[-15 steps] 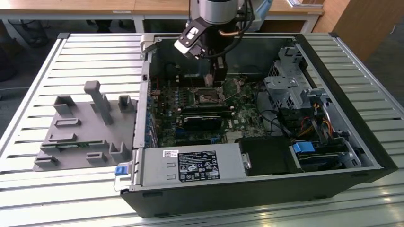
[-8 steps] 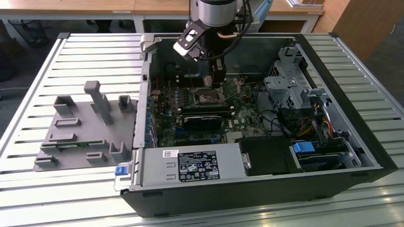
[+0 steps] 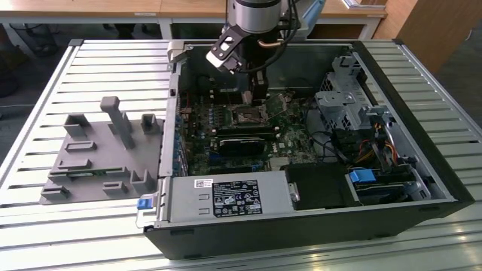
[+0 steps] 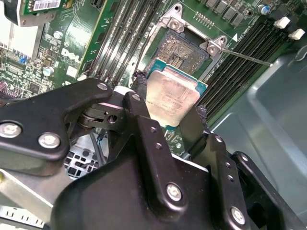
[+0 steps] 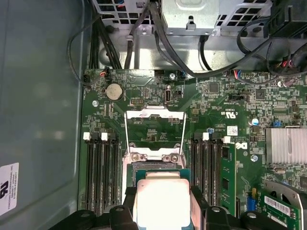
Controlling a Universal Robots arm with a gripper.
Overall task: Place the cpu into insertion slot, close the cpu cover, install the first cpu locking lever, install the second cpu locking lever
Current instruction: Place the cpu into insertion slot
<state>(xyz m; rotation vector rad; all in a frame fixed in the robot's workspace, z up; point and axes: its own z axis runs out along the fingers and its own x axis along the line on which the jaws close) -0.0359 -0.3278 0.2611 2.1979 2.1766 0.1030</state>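
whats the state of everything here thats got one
cpu: gripped, not seated
gripper: shut on the cpu
insertion slot: uncovered, empty
cpu cover: swung open
locking lever: released, sticking out
computer case: side open

The cpu [image 4: 172,98] has a silver-grey metal face edged in green. The gripper [image 4: 170,95] is matt black with silver screw heads. The motherboard [image 5: 230,100] is green, speckled with silver and black parts. The insertion slot [image 4: 180,50] is dark grey-brown with a bright silver rim. The computer case [image 3: 301,237] is black outside, grey inside. The table [image 3: 90,62] shows pale metal slats, striped by dark gaps. The fixture [image 3: 98,152] is plain grey.
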